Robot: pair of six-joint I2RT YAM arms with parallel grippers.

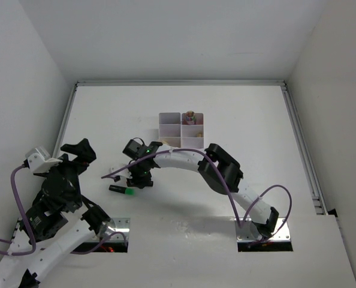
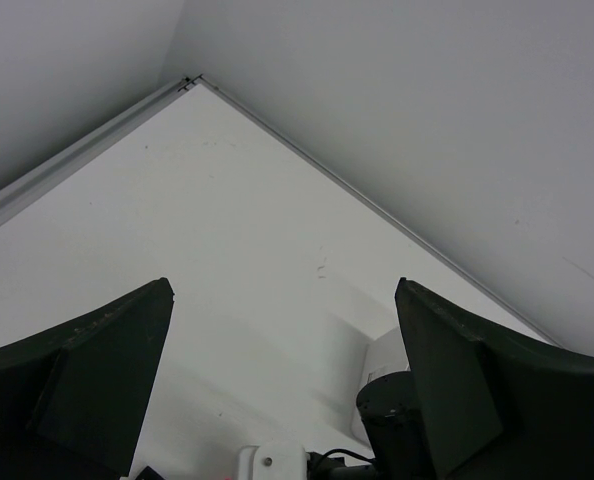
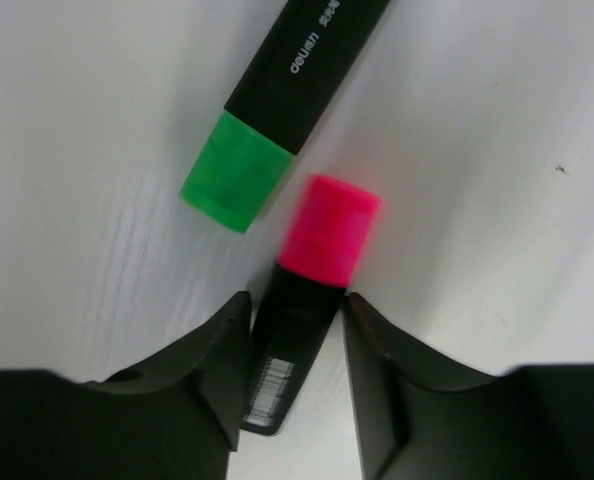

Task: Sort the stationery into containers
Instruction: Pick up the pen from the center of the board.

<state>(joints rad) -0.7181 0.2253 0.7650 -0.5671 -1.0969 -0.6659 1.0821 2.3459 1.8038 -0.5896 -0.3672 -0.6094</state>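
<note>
Overhead, a white organiser tray (image 1: 160, 129) sits on a white table (image 1: 226, 108). On the near left of the tray, toward the arm bases, the right gripper (image 3: 295, 305) points down at the table. Up close, its two dark fingers press against both sides of the black barrel of a pink highlighter (image 3: 327, 230), with no gap showing. The green highlighter (image 3: 237, 170) lies flat just past it, slightly farther from the tray, the two caps almost touching. The left gripper (image 2: 284, 285) hangs raised well to the tray's left, fingers spread wide and holding nothing.

The hold looks high on the barrel, near the cap and away from the barcode end, so the pen may swing or slip once it is lifted. With the caps so close, any sideways drift could nudge the green pen and set it rolling. The tray's compartments also look small for a pen, which might tip out unless set in upright.

The overhead view hides the pink pen under the gripper. It still rests on the table, not yet raised. The green pen's far end is cut off, and the small items in the tray's far compartments are too tiny to name.
</note>
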